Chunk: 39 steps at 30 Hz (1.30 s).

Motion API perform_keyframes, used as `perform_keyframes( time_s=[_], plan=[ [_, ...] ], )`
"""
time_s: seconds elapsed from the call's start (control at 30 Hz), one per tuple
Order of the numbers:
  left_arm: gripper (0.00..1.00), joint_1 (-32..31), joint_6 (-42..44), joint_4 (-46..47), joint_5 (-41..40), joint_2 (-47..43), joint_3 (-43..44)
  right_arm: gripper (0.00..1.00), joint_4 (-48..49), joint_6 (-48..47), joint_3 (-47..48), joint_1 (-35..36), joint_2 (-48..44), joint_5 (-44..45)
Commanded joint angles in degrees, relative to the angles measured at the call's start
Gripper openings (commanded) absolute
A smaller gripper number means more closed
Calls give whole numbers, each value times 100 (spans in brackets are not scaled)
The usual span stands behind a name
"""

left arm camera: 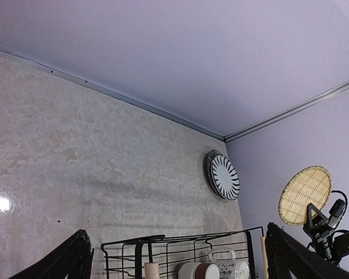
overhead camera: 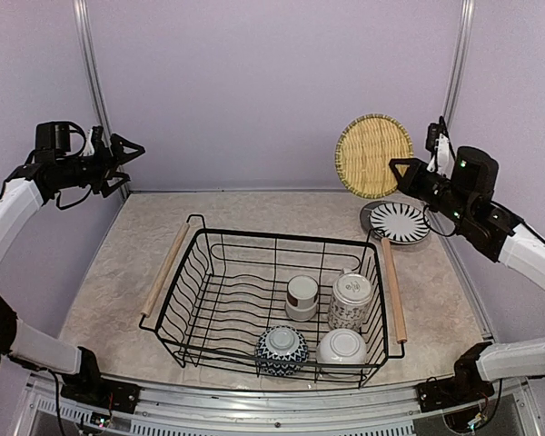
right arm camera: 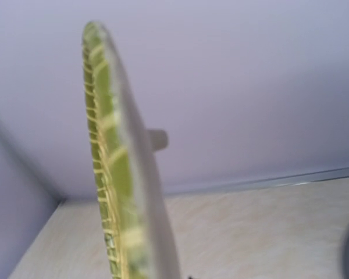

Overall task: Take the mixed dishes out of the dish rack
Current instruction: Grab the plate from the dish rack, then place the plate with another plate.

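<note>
Sitting at the near end of the dish rack [overhead camera: 183, 291] are the blue bowl [overhead camera: 282, 350] and white bowl [overhead camera: 342, 348], with the banded cup [overhead camera: 302, 296] and tall cup [overhead camera: 350, 302] just behind: four pieces left to unload. Beyond the rack's far right corner the striped plate [overhead camera: 400, 221] lies on the table [overhead camera: 127, 272], already out. Higher beyond that corner, the right gripper [overhead camera: 400, 167] clenches the edge of the yellow plate [overhead camera: 371, 154], midair. The left gripper [overhead camera: 127, 162] hangs spread and empty beyond the rack's far left.

lavender walls [overhead camera: 272, 91], mottled beige tabletop [overhead camera: 118, 272]
</note>
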Motion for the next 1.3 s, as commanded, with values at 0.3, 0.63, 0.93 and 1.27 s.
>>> perform_keyframes(
  time_s=[0.3,0.63,0.93,1.27],
  plan=[
    [99,-37,80,-65,94,18,82,0,-546,1873,-653,-906,-665,2721],
    [99,-35,92,-86,71,110,87,0,-179,2480,-616,-2643,597,416],
    [99,-56,97,-95,58,122,87,0,65,1982,419,-3395,2823,-1660],
    [99,-74,99,-105,68,102,96,0,10,1993,1106,-3395,4121,-2055]
  ],
)
